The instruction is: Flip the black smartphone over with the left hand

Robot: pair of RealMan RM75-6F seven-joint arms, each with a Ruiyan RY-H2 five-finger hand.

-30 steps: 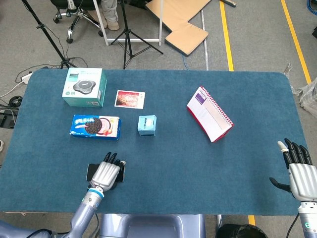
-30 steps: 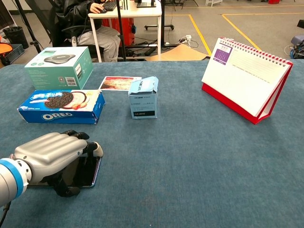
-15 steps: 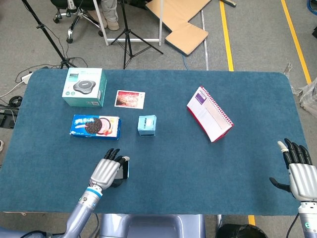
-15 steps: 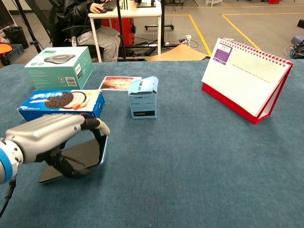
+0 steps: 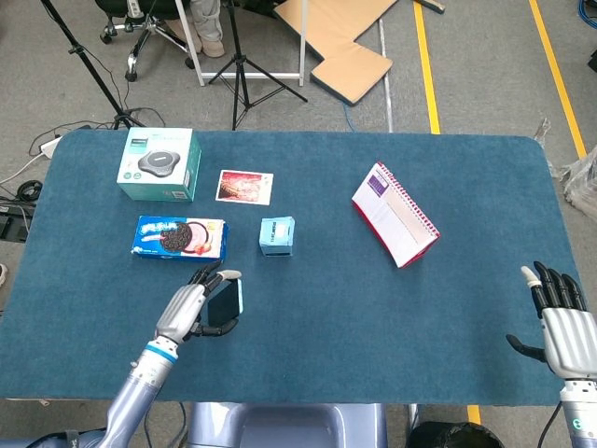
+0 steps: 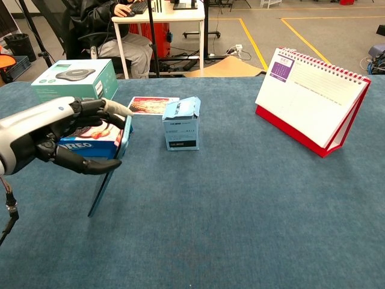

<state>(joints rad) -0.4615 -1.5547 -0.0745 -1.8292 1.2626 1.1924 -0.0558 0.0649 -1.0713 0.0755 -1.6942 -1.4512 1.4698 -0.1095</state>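
Note:
The black smartphone (image 5: 228, 303) with a light blue rim stands steeply tilted on one lower corner on the blue table (image 5: 373, 327). My left hand (image 5: 190, 309) holds it near its top, fingers over one side and thumb under the other. In the chest view the smartphone (image 6: 110, 176) leans from the table up into the left hand (image 6: 54, 137), with its lower corner touching the cloth. My right hand (image 5: 563, 327) rests at the table's near right edge, fingers spread and nothing in it; the chest view does not show it.
An Oreo box (image 5: 180, 237) lies just behind the left hand. Further back stand a teal box (image 5: 159, 164) and a photo card (image 5: 244, 186). A small light blue carton (image 5: 277, 235) stands to the right of the phone, and a red desk calendar (image 5: 395, 215) sits mid-right.
The left hand has lifted the phone from flat on the table to nearly upright on one corner, and hand and phone have shifted toward the Oreo box. The right hand has not moved.

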